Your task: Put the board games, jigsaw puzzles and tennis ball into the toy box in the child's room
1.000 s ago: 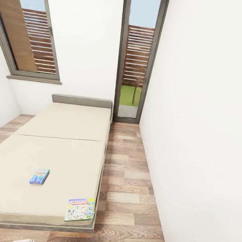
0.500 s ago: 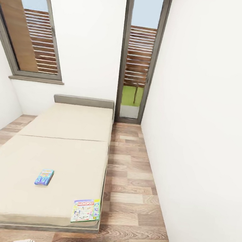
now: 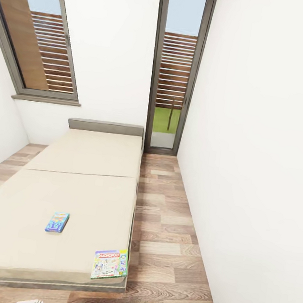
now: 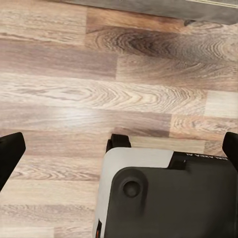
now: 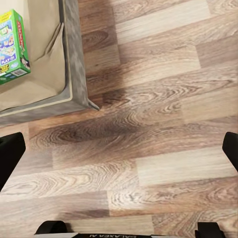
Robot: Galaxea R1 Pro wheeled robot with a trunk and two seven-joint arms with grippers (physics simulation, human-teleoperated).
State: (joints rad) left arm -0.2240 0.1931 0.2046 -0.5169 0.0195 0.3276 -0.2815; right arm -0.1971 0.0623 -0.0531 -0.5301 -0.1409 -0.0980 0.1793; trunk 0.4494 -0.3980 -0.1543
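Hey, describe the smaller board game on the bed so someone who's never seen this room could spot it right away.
Find the low beige bed along the room's left side. On its near half, well in from the edges, lies the small blue board game. Unlike the larger green-edged board game at the near right corner, it is narrow, blue and cartoon-covered.

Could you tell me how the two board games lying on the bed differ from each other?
The blue board game is smaller and narrower; the green-edged board game is larger and squarer, with a mostly white printed face. The blue one lies well in from the mattress edge, while the green-edged one sits at the near corner of the bed, right at its floor-side edge. Both lie flat, face up, untouched.
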